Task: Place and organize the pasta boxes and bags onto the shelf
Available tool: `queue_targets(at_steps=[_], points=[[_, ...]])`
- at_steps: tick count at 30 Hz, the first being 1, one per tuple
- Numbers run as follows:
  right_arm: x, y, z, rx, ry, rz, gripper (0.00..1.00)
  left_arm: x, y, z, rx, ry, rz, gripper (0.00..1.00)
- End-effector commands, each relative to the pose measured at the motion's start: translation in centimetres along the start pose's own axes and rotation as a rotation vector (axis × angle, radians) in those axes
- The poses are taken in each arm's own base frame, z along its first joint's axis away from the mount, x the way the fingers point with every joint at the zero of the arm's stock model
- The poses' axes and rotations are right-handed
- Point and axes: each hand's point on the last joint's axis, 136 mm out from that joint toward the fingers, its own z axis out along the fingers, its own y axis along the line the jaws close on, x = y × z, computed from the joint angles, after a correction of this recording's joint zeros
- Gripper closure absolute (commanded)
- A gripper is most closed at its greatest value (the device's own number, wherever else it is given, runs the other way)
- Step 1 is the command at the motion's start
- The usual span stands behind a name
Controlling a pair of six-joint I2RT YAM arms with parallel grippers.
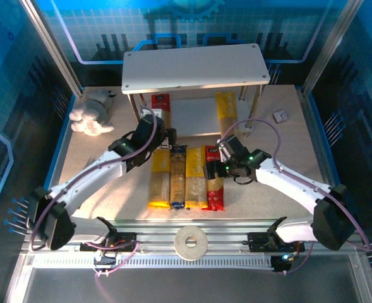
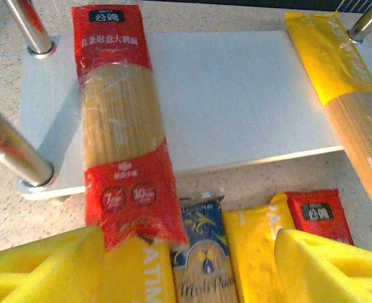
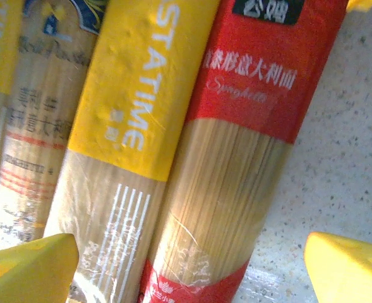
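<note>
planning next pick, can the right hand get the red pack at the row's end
Probably yes: the right hand hangs open over the red spaghetti pack, bare table beside it.

Here's the shelf at 12 o'clock on the table, a white two-tier stand on thin metal legs. On its lower board two packs lie flat: a red pack at the 9 o'clock end, running 12 to 6, and a yellow pack at the 3 o'clock end, slanting 11 to 5, both with their near ends poking out over the front edge. Down toward 6 o'clock four more lie flat on the table, side by side, all running 12 to 6: from 9 across to 3 o'clock, a left yellow pack, a pale pack with dark blue ends, a middle yellow pack and a second red pack.
</note>
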Motion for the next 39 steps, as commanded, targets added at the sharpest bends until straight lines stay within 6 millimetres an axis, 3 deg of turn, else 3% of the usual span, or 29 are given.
queue_targets(at_steps=[1, 3, 14, 17, 24, 28, 33, 39], points=[[1.9, -0.4, 1.3, 0.053, 0.068, 0.049, 0.07, 2.6, 1.7, -1.7, -0.038, 0.065, 0.011, 0.27], [3.1, -0.9, 2.5, 0.084, 0.099, 0.053, 0.07, 3.1, 2.3, -2.6, -0.042, 0.063, 0.005, 0.26], [4.7, -3.0, 6.6, 0.229, 0.186, 0.051, 0.1, 4.2, 4.0, -4.8, -0.066, 0.06, 0.003, 0.24], [3.6, -2.5, 7.0, 0.229, 0.169, 0.05, 0.11, 4.0, 4.4, -5.1, -0.075, 0.051, 0.006, 0.23], [3.6, 0.0, 8.1, 0.176, 0.2, 0.018, 0.09, 3.9, 5.0, -5.3, -0.096, 0.044, 0.014, 0.21], [3.9, 0.2, 8.8, 0.181, 0.226, 0.011, 0.08, 3.8, 5.2, -5.3, -0.095, 0.042, 0.01, 0.2], [4.4, -1.3, 8.9, 0.227, 0.249, 0.013, 0.19, 3.9, 5.4, -5.2, -0.093, 0.046, 0.008, 0.2], [5.3, -5.0, 7.2, 0.355, 0.278, -0.004, 0.19, 3.7, 5.5, -5.4, -0.086, 0.037, 0.001, 0.2]])
